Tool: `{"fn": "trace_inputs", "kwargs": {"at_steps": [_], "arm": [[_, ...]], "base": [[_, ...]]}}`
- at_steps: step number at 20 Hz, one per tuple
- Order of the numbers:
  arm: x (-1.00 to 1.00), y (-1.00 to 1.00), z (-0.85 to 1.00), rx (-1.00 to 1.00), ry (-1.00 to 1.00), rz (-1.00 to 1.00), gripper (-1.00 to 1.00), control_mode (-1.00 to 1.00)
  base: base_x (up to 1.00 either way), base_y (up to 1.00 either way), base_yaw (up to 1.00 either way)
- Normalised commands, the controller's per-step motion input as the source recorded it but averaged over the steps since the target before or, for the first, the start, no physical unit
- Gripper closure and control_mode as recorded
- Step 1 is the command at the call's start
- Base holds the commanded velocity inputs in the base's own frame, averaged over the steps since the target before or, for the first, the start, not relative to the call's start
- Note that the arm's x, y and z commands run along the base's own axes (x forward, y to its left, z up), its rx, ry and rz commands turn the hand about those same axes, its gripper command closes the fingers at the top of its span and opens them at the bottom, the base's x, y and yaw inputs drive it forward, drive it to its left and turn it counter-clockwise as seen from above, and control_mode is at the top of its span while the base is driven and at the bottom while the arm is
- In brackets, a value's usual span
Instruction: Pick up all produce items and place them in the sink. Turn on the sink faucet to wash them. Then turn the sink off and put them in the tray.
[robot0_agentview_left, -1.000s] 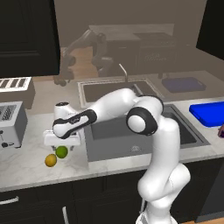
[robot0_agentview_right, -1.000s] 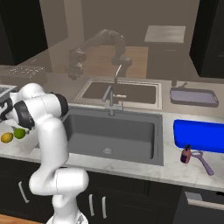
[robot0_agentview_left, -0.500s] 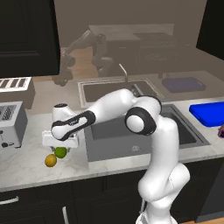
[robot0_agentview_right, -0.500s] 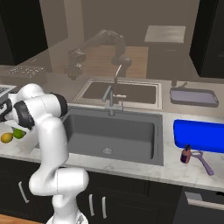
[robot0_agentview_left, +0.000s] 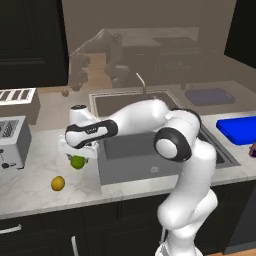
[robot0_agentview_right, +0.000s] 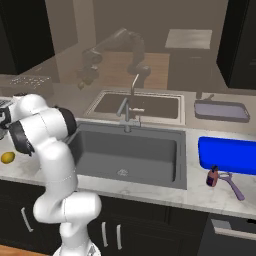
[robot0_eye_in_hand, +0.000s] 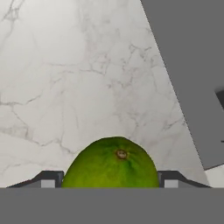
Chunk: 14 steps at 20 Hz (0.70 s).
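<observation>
My gripper (robot0_agentview_left: 77, 159) is clamped on the green fruit (robot0_eye_in_hand: 112, 162), one dark finger tip (robot0_eye_in_hand: 48, 178) against each side of it. In the left base view the fruit hangs under the hand, apparently just clear of the marble counter (robot0_agentview_left: 35, 175), beside the left edge of the sink (robot0_agentview_left: 150, 150). The yellow fruit (robot0_agentview_left: 58, 183) lies on the counter nearer the front edge. The blue tray (robot0_agentview_right: 227, 155) sits right of the sink.
</observation>
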Motion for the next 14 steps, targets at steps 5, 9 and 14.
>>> {"fn": "trace_inputs", "kwargs": {"at_steps": [5,9,14], "arm": [[0.0,-0.88,0.54,0.0,0.0,-0.11,1.0,-1.0],[0.0,-0.97,0.38,0.0,0.0,-0.07,1.0,-1.0],[0.0,-0.96,0.11,0.0,0.0,-0.06,1.0,-1.0]], "base": [[0.0,0.0,0.0],[0.0,0.0,0.0],[0.0,0.0,0.0]]}}
